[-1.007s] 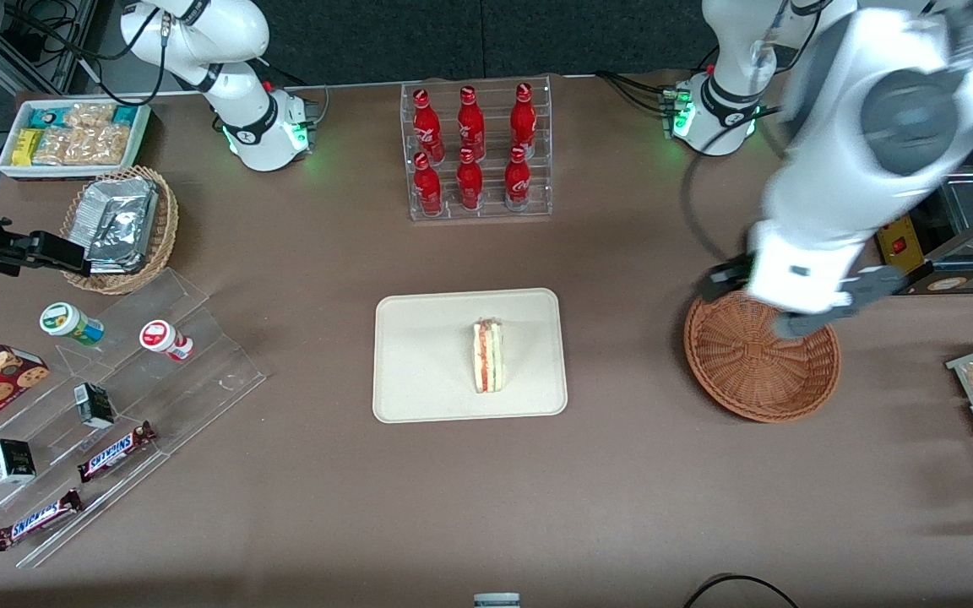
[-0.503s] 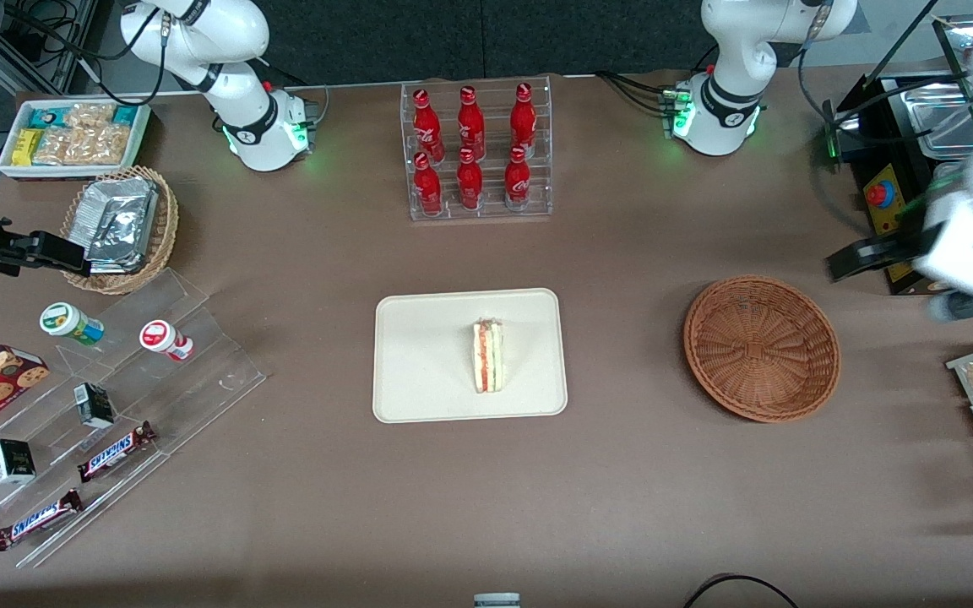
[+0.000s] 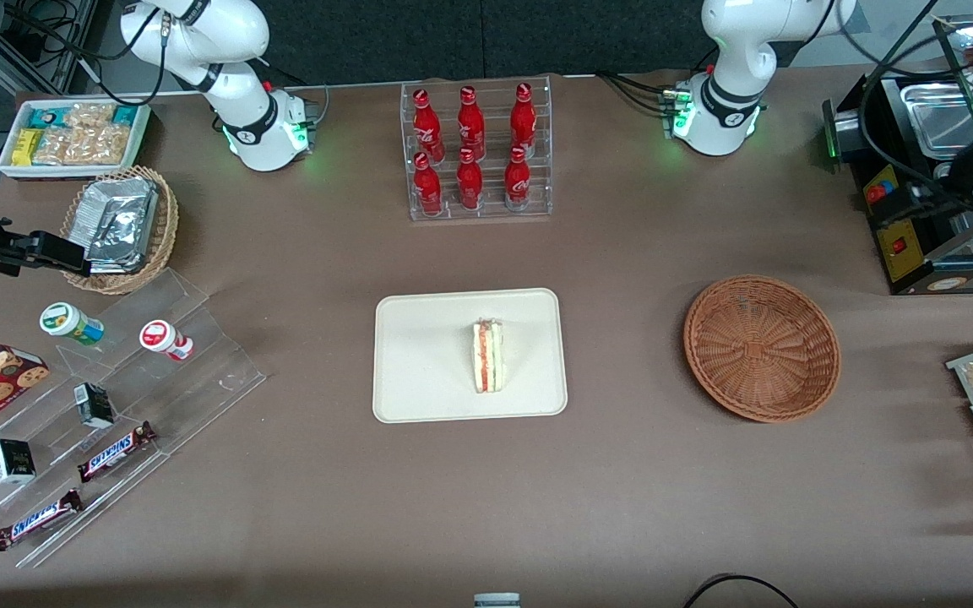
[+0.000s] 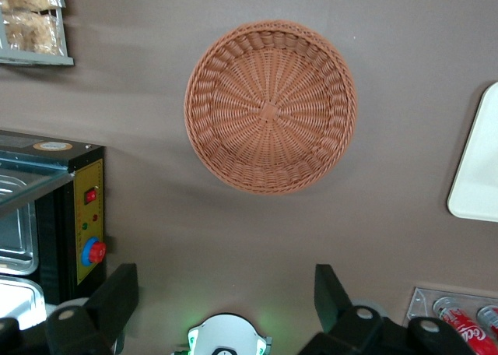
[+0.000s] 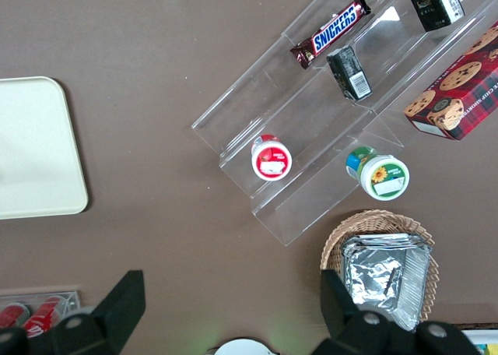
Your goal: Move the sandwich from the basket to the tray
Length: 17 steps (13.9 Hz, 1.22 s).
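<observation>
The gripper (image 4: 226,293) hangs wide open and holding nothing, high above the basket (image 3: 762,347), while the sandwich (image 3: 488,355) rests on the tray (image 3: 419,355) mid-bench.

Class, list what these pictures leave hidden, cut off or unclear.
- Claw: open in the left wrist view; hard to make out against the black oven in the front view.
- Sandwich: shown edge-on in the front view, faces hidden.
- Tray: cut off in the left wrist view.
- Basket: fully visible, empty.
</observation>
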Available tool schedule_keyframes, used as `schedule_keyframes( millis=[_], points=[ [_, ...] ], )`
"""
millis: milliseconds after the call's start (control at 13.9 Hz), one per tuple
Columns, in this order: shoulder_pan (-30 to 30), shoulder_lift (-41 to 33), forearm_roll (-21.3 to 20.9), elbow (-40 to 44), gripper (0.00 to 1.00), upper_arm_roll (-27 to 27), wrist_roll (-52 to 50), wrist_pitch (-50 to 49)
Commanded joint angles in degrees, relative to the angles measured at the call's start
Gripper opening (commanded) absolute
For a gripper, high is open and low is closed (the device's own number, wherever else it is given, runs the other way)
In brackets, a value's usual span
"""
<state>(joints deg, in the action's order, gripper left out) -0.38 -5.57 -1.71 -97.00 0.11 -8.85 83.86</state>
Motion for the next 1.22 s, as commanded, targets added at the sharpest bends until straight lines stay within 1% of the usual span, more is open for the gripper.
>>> schedule_keyframes(
  millis=[0,72,431,647,863,1007,1150],
  points=[
    [-0.1,-9.4,0.5,-11.8,1.00,0.0,0.5,5.0],
    [-0.1,-10.3,0.5,-12.8,1.00,0.0,0.5,5.7],
    [-0.1,-9.0,0.5,-10.1,1.00,0.0,0.5,5.4],
    [-0.6,-5.9,0.5,-5.9,1.00,-0.5,0.7,3.3],
    [0.6,-3.5,3.1,-2.9,1.00,-0.8,2.6,2.3],
    [5.8,-3.1,2.9,-1.5,1.00,-6.8,5.8,1.7],
    [4.8,-2.2,2.6,-0.3,1.00,-7.1,5.2,1.6]
  ],
)
